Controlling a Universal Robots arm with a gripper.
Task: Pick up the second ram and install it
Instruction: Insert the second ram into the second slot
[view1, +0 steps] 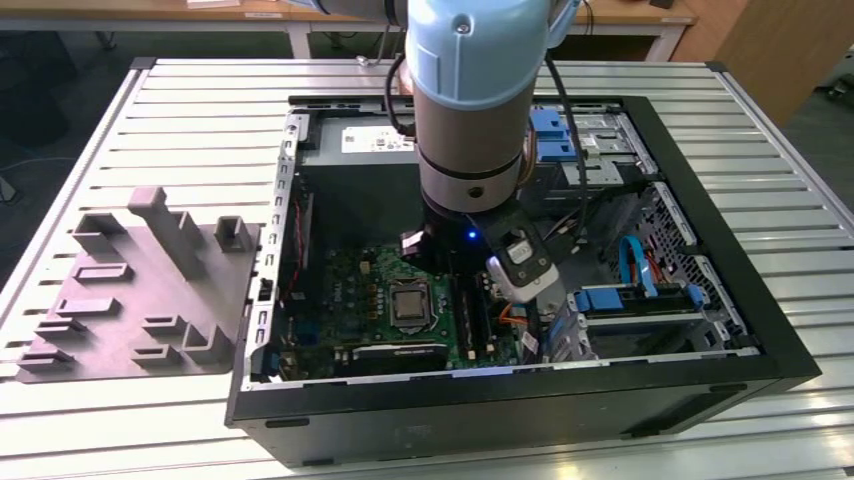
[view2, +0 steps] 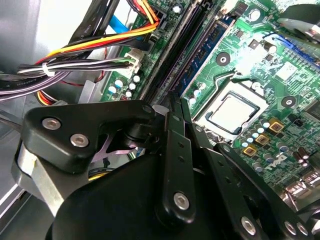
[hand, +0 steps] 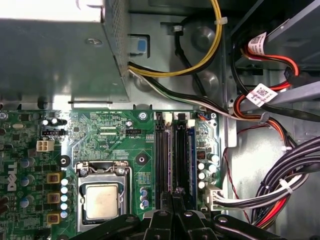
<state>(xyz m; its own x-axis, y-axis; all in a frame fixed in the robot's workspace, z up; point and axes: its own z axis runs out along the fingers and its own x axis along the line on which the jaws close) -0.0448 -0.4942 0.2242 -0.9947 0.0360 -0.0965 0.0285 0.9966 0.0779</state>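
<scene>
Evidently closed, jaws hover above the memory slots (hand: 161, 160), first wrist view's lower centre; second ram likely light, brittle: grip its edges

arm (view1: 467, 90): pale blue joint cap, silver-grey cylinder, black ring | wrist: black, small blue light (view1: 471, 236), white-grey camera pod (view1: 523, 268), black cables (view1: 391, 95) | tool (hand: 173, 200): matte black linkage bars, silver screw heads (view2: 180, 200)
</scene>
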